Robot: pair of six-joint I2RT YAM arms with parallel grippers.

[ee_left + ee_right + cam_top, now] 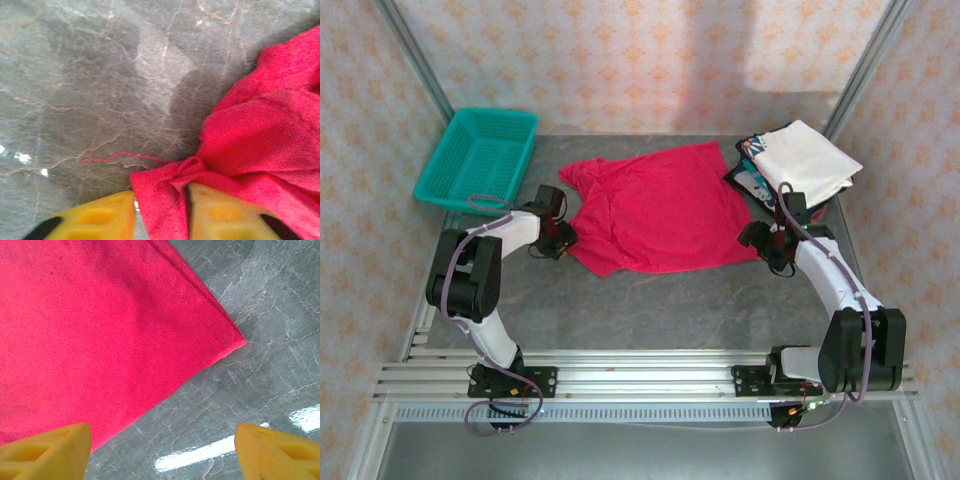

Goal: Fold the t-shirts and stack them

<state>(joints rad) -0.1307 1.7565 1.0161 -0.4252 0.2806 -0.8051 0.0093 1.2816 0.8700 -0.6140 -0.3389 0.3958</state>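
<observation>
A: Far L of the table (650, 310)?
B: Basket (480, 160), at 10 o'clock.

A: L gripper (560, 238)?
B: At the red shirt's (660, 210) 8 o'clock edge. In the wrist cam its yellow fingers (100, 217) stand narrow, closing on either side of a bunched fold of red cloth that nearly fills the gap. So it's closing on the shirt. A loose thread (120, 157) trails off toward 9 o'clock on the bare top.

A: And the shirt itself?
B: Mid-table, spread mostly flat, rumpled on its 9–10 o'clock side.

A: R gripper (765, 245)?
B: At the shirt's 4 o'clock, near the hem corner (245, 342). Fingers (45, 450) wide apart, nothing btwn them. One is over the red hem, the other over bare table, and the corner lies at 1 o'clock from them.

A: Far R?
B: At 2 o'clock there's a white shirt (807, 160), folded, on top of a navy shirt (752, 175). The navy print peeks out at the stack's 8 o'clock side. The stack touches the red shirt.
</observation>
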